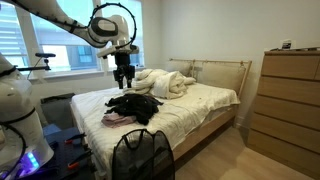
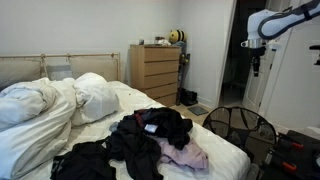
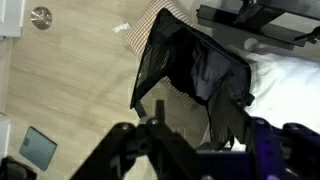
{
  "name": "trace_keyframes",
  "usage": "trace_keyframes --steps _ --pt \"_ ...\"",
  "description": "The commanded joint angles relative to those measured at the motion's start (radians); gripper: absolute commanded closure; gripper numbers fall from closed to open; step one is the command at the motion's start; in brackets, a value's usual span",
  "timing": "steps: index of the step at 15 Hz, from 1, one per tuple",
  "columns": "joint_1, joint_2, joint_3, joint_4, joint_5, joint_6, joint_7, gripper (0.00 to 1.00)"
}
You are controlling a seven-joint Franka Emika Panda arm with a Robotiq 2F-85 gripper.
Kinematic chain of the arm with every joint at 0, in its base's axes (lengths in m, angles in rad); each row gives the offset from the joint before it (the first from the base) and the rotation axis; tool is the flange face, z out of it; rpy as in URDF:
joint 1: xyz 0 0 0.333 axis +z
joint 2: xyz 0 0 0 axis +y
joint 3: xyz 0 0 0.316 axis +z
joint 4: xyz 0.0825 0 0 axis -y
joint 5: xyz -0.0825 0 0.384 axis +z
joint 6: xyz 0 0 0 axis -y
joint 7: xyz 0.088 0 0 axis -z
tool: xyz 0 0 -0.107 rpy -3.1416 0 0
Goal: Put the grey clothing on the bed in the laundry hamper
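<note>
A heap of dark grey and black clothing point(image 1: 135, 104) lies on the bed point(image 1: 205, 100) near its foot, and also shows in an exterior view point(image 2: 150, 133). I cannot tell the grey piece apart from the rest of the heap. The black mesh laundry hamper point(image 1: 140, 155) stands on the floor at the foot of the bed point(image 2: 241, 124). My gripper point(image 1: 122, 76) hangs high in the air point(image 2: 256, 63). In the wrist view the hamper point(image 3: 185, 65) lies below my gripper point(image 3: 205, 130), whose fingers look spread and empty.
Pink clothing point(image 2: 186, 156) lies beside the dark heap. White duvet and pillows point(image 1: 165, 82) are bunched at the head of the bed. A wooden dresser point(image 1: 290, 100) stands by the wall. Wood floor point(image 3: 70, 90) surrounds the hamper.
</note>
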Motion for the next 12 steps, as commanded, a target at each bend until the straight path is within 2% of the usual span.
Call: trace_keyframes --steps 1,3,7,12 --pt "-0.012 -0.021 0.016 -0.016 0.0 0.024 -0.026 0.04" --pt "-0.001 -0.025 0.026 -0.013 0.003 0.037 -0.037 0.0" --pt "0.037 -0.032 0.05 -0.034 0.022 0.207 -0.085 0.0" --pt "0.116 0.025 0.062 -0.037 0.157 0.334 -0.207 0.0"
